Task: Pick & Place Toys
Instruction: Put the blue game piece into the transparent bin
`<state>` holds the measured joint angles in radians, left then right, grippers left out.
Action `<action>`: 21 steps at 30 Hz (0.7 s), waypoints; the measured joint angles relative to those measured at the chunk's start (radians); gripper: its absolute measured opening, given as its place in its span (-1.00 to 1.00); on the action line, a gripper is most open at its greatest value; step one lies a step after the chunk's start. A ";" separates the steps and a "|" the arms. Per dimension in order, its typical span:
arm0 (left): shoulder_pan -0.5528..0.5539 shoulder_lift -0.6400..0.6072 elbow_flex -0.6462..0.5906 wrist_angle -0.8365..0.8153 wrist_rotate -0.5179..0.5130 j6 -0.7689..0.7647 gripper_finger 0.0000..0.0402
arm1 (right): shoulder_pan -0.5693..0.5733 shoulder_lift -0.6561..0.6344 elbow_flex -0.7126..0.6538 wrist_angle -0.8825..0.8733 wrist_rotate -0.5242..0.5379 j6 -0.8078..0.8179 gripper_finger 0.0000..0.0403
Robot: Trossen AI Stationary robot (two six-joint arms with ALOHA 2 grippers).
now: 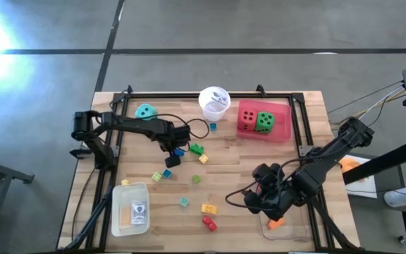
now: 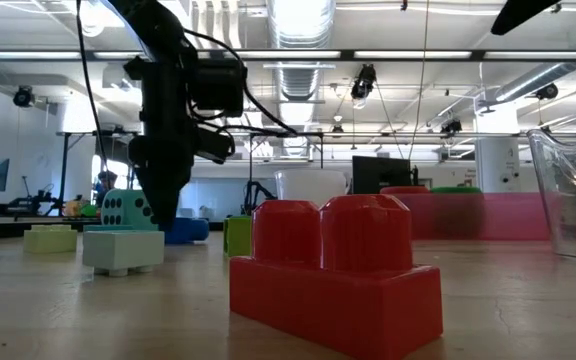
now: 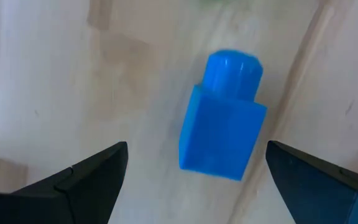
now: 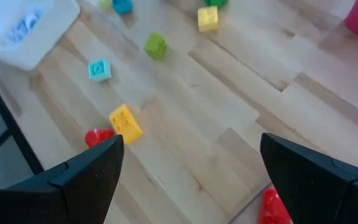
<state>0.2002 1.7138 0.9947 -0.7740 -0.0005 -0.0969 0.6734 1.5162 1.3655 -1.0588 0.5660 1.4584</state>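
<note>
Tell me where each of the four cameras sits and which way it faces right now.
High: above the table, looking straight down; both arms show.
Low: at tabletop height, facing the room past a red brick; the left arm hangs in.
Left wrist: on the left arm, looking down on a blue brick between its open fingers.
Right wrist: on the right arm, over the wood, open fingers below.
Shared: the yellow brick also shows from above.
</note>
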 joint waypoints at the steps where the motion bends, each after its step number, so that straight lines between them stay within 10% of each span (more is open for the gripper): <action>1: 0.000 0.000 0.000 0.012 -0.001 0.002 0.89 | -0.001 0.000 0.000 0.000 0.015 0.006 0.84; 21: -0.016 0.001 -0.072 0.118 0.000 0.092 -0.03 | -0.007 0.004 0.000 0.005 0.146 0.028 0.84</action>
<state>0.1841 1.7149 0.9228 -0.6561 -0.0004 -0.0052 0.6666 1.5204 1.3655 -1.0535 0.7122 1.4860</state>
